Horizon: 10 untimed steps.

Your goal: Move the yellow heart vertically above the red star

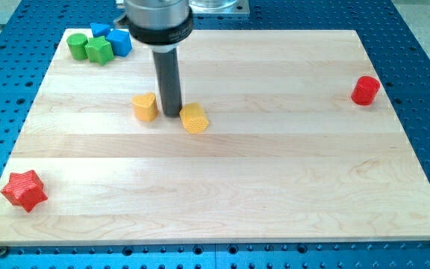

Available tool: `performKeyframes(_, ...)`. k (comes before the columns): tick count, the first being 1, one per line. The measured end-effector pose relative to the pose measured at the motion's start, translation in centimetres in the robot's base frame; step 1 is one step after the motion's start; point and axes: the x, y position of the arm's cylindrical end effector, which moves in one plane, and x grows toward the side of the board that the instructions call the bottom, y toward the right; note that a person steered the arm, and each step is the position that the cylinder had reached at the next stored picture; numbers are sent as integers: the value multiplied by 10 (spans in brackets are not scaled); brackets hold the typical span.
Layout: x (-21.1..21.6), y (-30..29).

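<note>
The yellow heart [145, 107] lies on the wooden board, left of centre. The red star [24, 190] lies near the board's bottom left corner, far below and left of the heart. My tip [172, 113] stands on the board just right of the yellow heart, between it and a yellow hexagon block [194, 118]. The tip looks close to both but I cannot tell if it touches either.
A red cylinder [365, 90] sits near the right edge. At the top left corner a green cylinder [77, 45], a green block [98, 50] and two blue blocks [118, 40] are clustered. The wooden board [275, 187] rests on a blue perforated table.
</note>
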Motion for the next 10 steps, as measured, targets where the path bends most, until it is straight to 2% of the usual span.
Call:
performKeyframes(1,-7,-14)
performKeyframes(2,17,-131)
performKeyframes(3,8,-134)
performKeyframes(4,-5,-192)
performKeyframes(5,41,-200)
performKeyframes(6,32,-189)
performKeyframes(7,24,-152)
performKeyframes(8,71,-145)
performKeyframes(9,90,-117)
performKeyframes(10,59,-122)
